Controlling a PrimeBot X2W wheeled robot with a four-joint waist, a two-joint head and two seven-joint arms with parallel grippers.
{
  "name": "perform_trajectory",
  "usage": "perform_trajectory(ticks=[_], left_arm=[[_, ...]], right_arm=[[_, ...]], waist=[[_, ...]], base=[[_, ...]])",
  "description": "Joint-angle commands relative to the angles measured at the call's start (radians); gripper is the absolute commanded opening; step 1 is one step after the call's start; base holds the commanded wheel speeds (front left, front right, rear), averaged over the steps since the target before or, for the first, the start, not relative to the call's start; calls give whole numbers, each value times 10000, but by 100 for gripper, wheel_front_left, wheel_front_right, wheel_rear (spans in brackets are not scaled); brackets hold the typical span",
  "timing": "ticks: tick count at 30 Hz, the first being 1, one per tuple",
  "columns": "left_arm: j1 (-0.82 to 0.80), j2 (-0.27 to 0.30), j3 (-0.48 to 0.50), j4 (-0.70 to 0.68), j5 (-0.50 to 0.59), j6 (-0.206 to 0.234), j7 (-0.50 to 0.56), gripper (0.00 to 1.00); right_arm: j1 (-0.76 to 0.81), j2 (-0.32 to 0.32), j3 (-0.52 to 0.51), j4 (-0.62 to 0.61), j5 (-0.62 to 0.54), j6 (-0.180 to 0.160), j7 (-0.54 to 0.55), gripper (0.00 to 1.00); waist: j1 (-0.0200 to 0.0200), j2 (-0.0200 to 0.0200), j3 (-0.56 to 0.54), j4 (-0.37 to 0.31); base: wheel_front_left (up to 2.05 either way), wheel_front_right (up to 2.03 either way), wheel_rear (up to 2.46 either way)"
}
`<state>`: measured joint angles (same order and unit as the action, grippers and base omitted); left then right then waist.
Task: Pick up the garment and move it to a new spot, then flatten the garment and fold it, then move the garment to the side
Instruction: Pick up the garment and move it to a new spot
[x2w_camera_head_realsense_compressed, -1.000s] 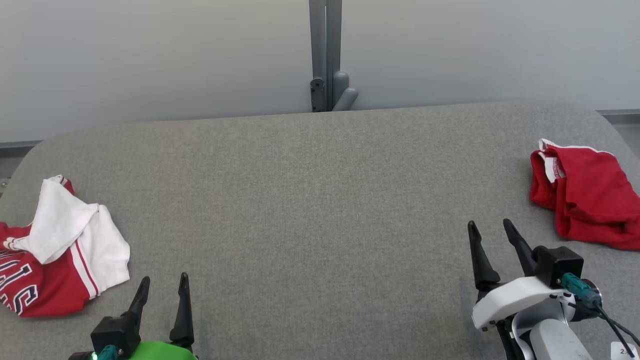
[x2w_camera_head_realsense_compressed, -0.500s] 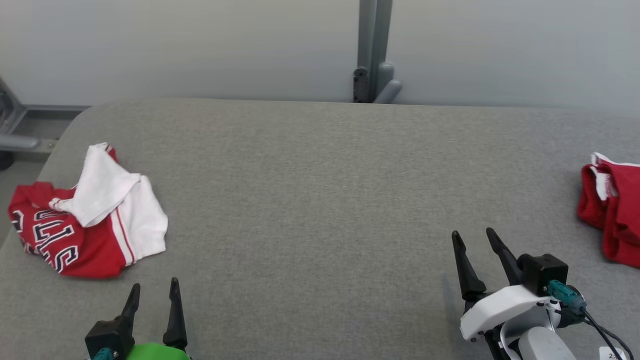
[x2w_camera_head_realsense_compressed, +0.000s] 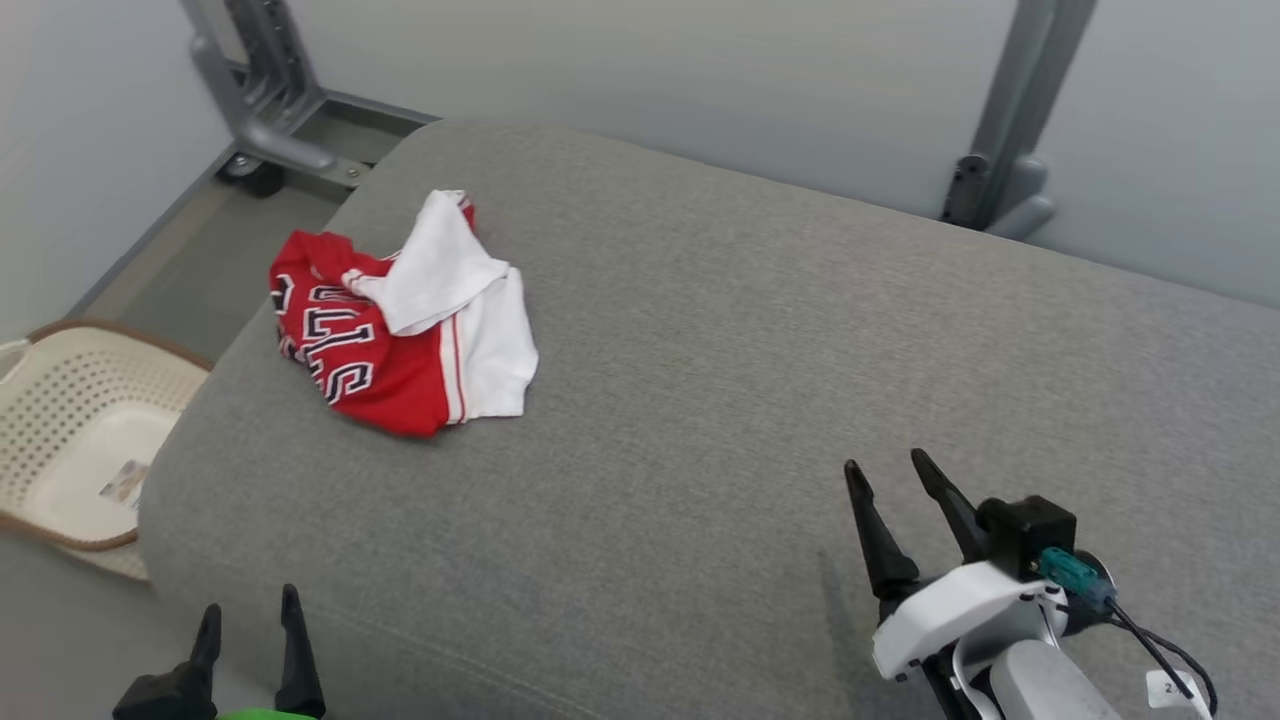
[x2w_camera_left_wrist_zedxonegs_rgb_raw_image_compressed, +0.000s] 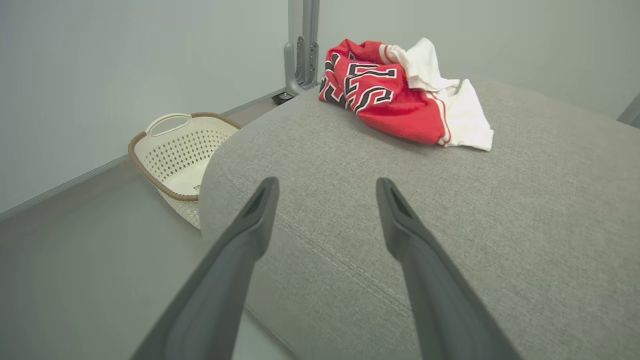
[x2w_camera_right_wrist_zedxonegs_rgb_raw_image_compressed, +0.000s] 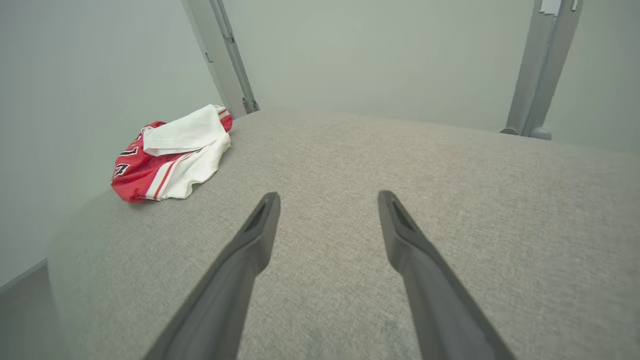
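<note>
grey table (x2w_camera_head_realsense_compressed: 750, 400) bearing garment (x2w_camera_head_realsense_compressed: 395, 345); basket (x2w_camera_head_realsense_compressed: 70, 400) on floor (x2w_camera_head_realsense_compressed: 190, 260)

Garment (x2w_camera_head_realsense_compressed: 400, 330) lettering partly hidden under its white fold, can't read it whole. Basket (x2w_camera_head_realsense_compressed: 70, 400) cut off at L edge, head view; label (x2w_camera_head_realsense_compressed: 125, 483) inside too sm. to read.

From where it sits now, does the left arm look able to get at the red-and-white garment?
Likely yes. The left gripper, fingers open, points toward the garment across the grey cushion; nothing lies between them, though it is some way off.
</note>
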<state>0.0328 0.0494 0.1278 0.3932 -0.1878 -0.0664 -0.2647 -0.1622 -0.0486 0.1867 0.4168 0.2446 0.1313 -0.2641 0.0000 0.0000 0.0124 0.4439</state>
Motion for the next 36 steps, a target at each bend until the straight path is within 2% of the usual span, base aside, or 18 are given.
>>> perform_trajectory(ticks=[1, 7, 12, 17, 25, 31, 36], left_arm=[[99, 21, 12, -50, -81, 56, 9, 100], [30, 20, -10, -110, -385, 85, 9, 100], [-707, 26, -361, 602, -346, -209, 7, 100], [-1950, 112, -282, 1189, -269, -466, 6, 100], [-4552, 1080, -541, 2385, -230, -638, 4, 100], [-6339, 1848, -1278, 3882, -952, -655, 6, 100], [-7231, 2237, -1730, 5102, -1572, -645, 142, 100]], right_arm=[[-119, -43, 50, 62, -34, -11, -3, 100], [-452, -56, 251, 256, -160, -11, -1, 100], [-126, -163, -96, 209, -343, -11, -1, 100], [-294, -457, -112, 27, -535, -11, -1, 100], [-722, -1006, -47, -379, -698, -11, -1, 100], [-1075, -1428, 32, -725, -732, -11, -1, 100], [-1283, -1619, 65, -975, -789, -11, -1, 100]], waist=[[0, 0, 289, 888], [0, 0, 557, 931], [0, 0, 748, 840], [0, 0, 1274, 292], [0, 0, 2208, -631], [0, 0, 2962, -1199], [0, 0, 3399, -1551]], base=[[0, 0, 0], [0, 0, 0], [0, 0, 0], [0, 0, 0], [0, 0, 0], [0, 0, 0], [0, 0, 0]])
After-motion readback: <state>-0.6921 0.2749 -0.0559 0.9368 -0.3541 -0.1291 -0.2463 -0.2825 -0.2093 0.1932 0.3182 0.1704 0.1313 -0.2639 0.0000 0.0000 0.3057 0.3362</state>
